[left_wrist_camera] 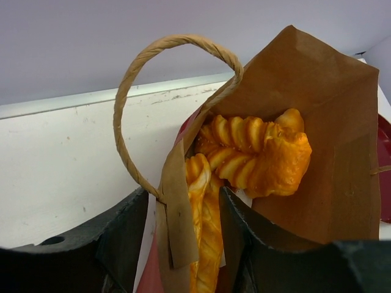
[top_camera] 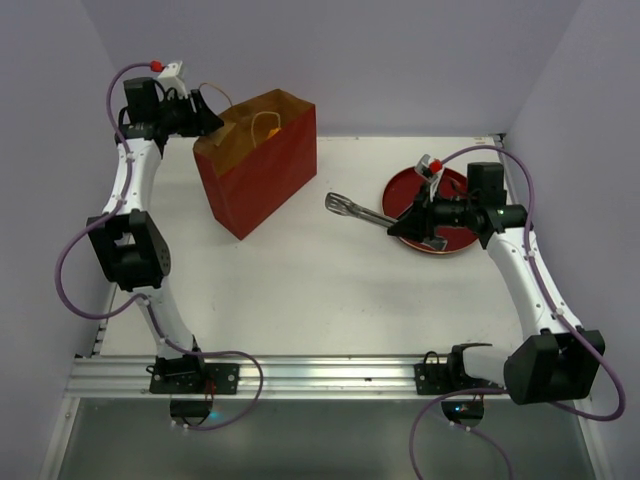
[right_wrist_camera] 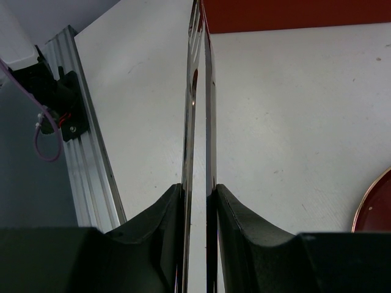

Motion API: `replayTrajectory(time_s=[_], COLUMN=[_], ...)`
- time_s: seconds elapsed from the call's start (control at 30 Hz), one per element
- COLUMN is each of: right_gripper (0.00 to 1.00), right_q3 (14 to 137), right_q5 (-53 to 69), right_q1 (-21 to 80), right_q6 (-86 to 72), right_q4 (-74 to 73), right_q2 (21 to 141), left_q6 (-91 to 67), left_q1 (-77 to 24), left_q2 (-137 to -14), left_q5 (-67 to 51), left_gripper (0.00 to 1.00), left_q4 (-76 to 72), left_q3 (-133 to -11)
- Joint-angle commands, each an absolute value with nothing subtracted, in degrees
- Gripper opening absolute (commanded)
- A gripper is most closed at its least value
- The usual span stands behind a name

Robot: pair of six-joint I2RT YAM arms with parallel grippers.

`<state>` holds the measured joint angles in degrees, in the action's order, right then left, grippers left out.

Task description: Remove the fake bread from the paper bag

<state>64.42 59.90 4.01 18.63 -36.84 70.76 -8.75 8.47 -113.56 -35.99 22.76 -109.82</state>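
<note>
**Item 1. Left gripper (left_wrist_camera: 183, 204).** Far left corner of the table (top_camera: 330, 300), at the mouth of the paper bag (top_camera: 262, 165). We record its fingers partway apart, astride the bag's rim just beside a loop handle (left_wrist_camera: 131, 85). We cannot tell whether they actually pinch the paper.

**Item 2. Paper bag.** Upright, mouth open and tilted toward the left wrist.

**Item 3. Fake bread (left_wrist_camera: 259, 155).** All that we see is inside the bag: a twisted piece lies across the opening and a long one stands below it, close to the gripped rim.

**Item 4. Tongs (top_camera: 358, 210).** Metal, held level above the table, tips pointing at the bag but well apart from it.

**Item 5. Right gripper (right_wrist_camera: 198, 189).** Clamped narrowly on the tong arms, which sit nearly pressed together.

**Item 6. Red plate (top_camera: 395, 190).** Under the right wrist.

**Hazards, as we judge them.** A loose left hold would let the bag tip or slide when the tongs push in. Glossy pastry may slip from thin tong tips. A handle could snag them.
</note>
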Motion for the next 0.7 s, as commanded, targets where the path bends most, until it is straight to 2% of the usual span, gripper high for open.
replayTrajectory(time_s=[0.0, 0.27, 0.37, 0.6, 0.67], right_gripper=[0.32, 0.31, 0.31, 0.30, 0.30], right_q3=[64.5, 64.4, 64.4, 64.4, 64.6], right_q5=[63.2, 64.1, 64.5, 66.2, 66.1], right_q1=[3.3, 2.5, 2.4, 2.1, 2.1], right_q6=[18.5, 18.5, 18.5, 20.5, 20.8], right_q4=[-35.6, -35.8, -35.9, -37.1, -37.1], right_q2=[70.7, 70.8, 70.5, 69.2, 68.0], left_q6=[-7.7, -4.5, -3.1, -1.4, -2.0], left_q1=[7.5, 4.7, 3.3, 2.0, 2.0], left_q2=[-114.2, -115.0, -115.2, -114.3, -112.4], left_q5=[-36.0, -30.3, -27.8, -25.8, -25.6], left_gripper=[0.53, 0.41, 0.33, 0.03, 0.00], left_q4=[20.2, 22.8, 24.1, 25.6, 24.8], left_q3=[-111.3, -113.0, -113.5, -113.6, -113.0])
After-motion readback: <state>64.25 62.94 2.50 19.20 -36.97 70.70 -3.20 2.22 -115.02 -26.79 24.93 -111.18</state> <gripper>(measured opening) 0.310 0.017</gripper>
